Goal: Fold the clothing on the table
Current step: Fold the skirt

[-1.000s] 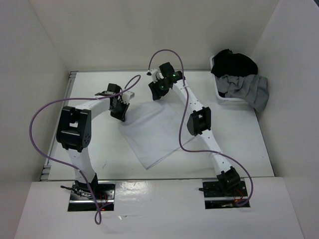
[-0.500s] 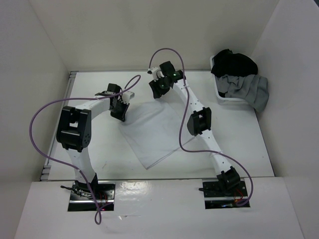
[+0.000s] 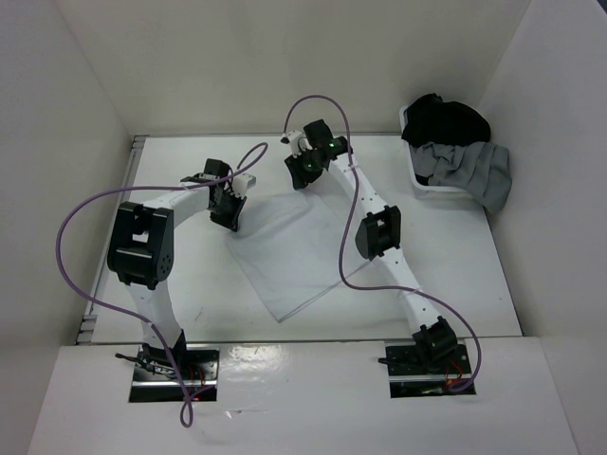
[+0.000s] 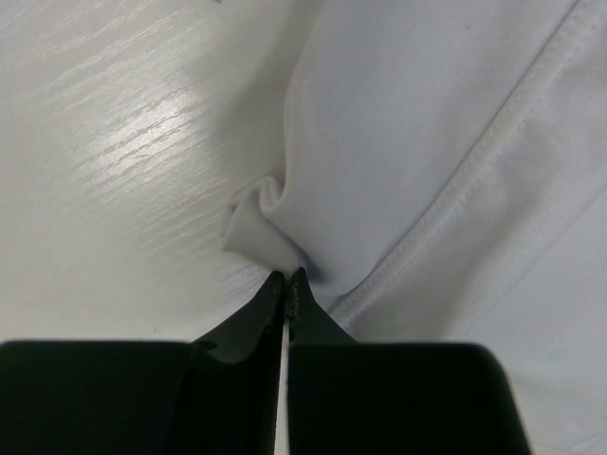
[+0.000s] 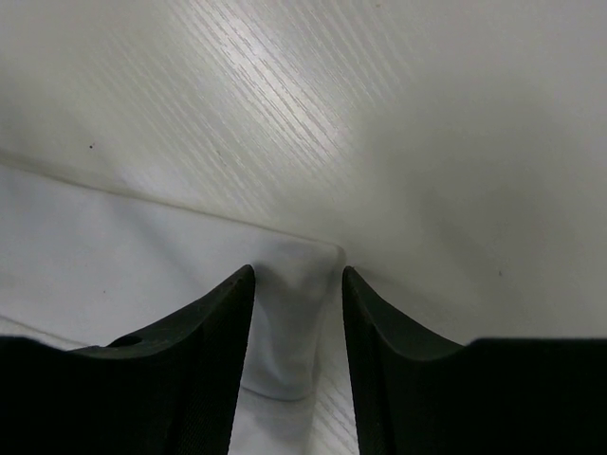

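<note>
the white garment [image 3: 294, 256] lies flat and a little turned near the middle of the table [image 3: 194, 275]. the left gripper [image 4: 286, 277] is at the garment's 10 o'clock corner, its jaws pressed together on a small bunched fold of the cloth, so i judge that this corner is already pinched. the right gripper [image 5: 297, 275] is at the 12 o'clock corner with its jaws spread, one finger on each side of the corner tip, close above the tabletop and not yet closed on it. the step in hand seems to be taking this second far corner, so that both far corners can be carried toward 6 o'clock for the first fold. to do it well, the right jaws should go down until they meet the table, then close with the corner well inside the pads and not only on the thin edge, because such fabric may slip out. then both arms should lift together and evenly, with the far edge tight between them, otherwise the cloth may wrinkle or twist. the bin [image 3: 432, 188] with the grey garment [image 3: 474, 171] and the black garment [image 3: 441, 118], at 2 o'clock, is well apart
</note>
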Controlling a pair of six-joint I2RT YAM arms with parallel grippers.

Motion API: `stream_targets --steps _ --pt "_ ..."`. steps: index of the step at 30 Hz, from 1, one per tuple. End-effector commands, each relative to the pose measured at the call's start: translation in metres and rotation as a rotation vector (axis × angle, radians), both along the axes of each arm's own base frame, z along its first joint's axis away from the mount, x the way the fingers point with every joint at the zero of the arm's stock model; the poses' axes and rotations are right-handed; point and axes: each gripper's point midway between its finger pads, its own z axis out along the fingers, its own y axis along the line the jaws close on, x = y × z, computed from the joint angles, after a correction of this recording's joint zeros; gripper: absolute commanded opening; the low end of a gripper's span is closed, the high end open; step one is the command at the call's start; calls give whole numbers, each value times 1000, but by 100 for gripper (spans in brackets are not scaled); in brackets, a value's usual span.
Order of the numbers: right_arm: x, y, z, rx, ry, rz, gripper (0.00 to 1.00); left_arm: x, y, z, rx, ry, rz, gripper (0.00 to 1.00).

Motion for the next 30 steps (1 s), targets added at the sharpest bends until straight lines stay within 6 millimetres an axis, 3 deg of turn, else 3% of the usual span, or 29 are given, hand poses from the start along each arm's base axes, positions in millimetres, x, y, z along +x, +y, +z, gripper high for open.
stream_targets --steps 1,5,10,13,16,24,28,30 --pt "2 -3 -5 4 3 -6 47 -3 -5 -8 -20 37 -15 0" --pt "2 -3 -7 4 3 -6 35 -4 -6 -8 -28 38 -18 0" --pt "-8 11 -11 -4 8 29 16 -3 -5 -8 -20 37 -15 0" --pt "-15 20 -9 -7 3 54 0 -3 -5 -8 -20 37 -15 0" --pt "-15 20 -1 -5 -2 54 0 4 -4 4 -17 -6 -11 0" --pt "-11 19 62 38 -56 -24 0 35 -8 48 -30 -134 -8 0" --pt "5 -4 74 23 -80 -114 0 55 -11 69 -41 -196 -8 0" --pt "9 -14 86 31 -83 -155 0 62 -10 69 -31 -204 -2 0"
